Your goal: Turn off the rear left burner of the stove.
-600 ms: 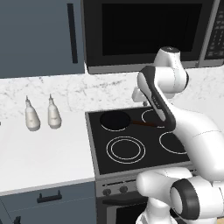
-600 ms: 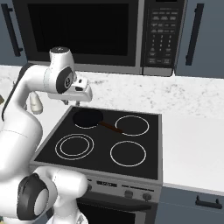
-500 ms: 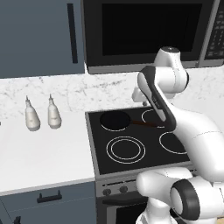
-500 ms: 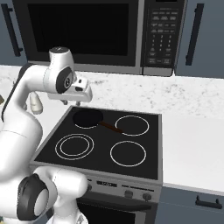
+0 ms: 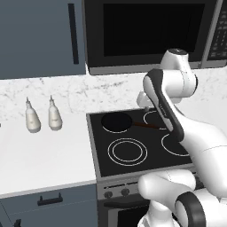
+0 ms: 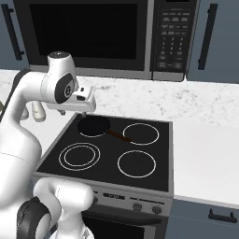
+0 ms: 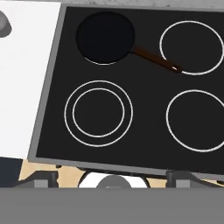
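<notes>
**Arm raised over the stove, skillet on the rear left burner**

The plain white bench (image 5: 48, 150) runs under a black microwave (image 6: 93, 35) and dark blue cabinets (image 5: 40, 37), and carries the stove (image 6: 109, 175) set into it. The stove is a black glass cooktop with a grey front strip and a row of small dark knobs (image 6: 136, 207) along that strip.

The white arm (image 5: 177, 119) rises from the base and bends over the back of the cooktop. Its hand (image 6: 83, 112) hangs above the rear left part of the glass, apart from the surface. Whether its fingers are spread or pressed together cannot be told from these views.

The front left burner (image 7: 98, 112) is the larger one, with a double ring. The two right-hand burners (image 7: 193, 42) each show one bright ring. The rear left burner (image 7: 99, 62) sits in the back left corner of the glass, almost wholly covered by a small black skillet (image 7: 105, 36); only a thin arc of its ring shows at the pan's near edge. The skillet's brown handle (image 7: 155, 59) points toward the rear right burner and reaches its ring.

Two pale bottles (image 5: 43, 116) stand side by side on the bench, left of the stove.
</notes>
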You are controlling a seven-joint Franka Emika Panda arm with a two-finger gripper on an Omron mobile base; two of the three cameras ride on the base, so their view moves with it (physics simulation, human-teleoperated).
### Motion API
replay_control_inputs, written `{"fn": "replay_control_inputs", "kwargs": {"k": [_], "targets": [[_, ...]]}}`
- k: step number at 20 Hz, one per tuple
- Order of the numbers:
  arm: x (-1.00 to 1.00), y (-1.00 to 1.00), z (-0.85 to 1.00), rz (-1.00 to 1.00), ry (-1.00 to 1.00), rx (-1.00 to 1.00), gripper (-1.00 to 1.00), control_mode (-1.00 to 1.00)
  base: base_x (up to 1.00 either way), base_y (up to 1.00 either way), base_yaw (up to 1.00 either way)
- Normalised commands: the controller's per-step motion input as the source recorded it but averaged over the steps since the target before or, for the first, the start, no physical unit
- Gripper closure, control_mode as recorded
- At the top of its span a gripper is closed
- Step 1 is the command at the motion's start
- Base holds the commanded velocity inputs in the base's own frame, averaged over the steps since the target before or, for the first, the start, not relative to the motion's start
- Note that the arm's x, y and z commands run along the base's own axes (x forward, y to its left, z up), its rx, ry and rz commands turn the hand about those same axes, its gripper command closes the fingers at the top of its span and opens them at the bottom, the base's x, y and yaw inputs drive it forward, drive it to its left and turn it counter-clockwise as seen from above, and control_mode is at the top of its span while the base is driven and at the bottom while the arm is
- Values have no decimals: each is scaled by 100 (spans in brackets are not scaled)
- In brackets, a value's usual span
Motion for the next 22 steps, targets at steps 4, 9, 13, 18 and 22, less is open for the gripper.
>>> {"fn": "replay_control_inputs", "kwargs": {"k": [4,9,13,18,22], "targets": [[-24,-30,-1,0,-2,0,-100,-100,0,0,0],[-6,-42,-1,0,0,0,-100,-100,0,0,0],[-3,-47,0,0,-1,0,-100,-100,0,0,0],[0,-13,0,0,0,0,-100,-100,0,0,0],[0,16,0,0,-5,-8,-100,-100,0,0,0]]}}
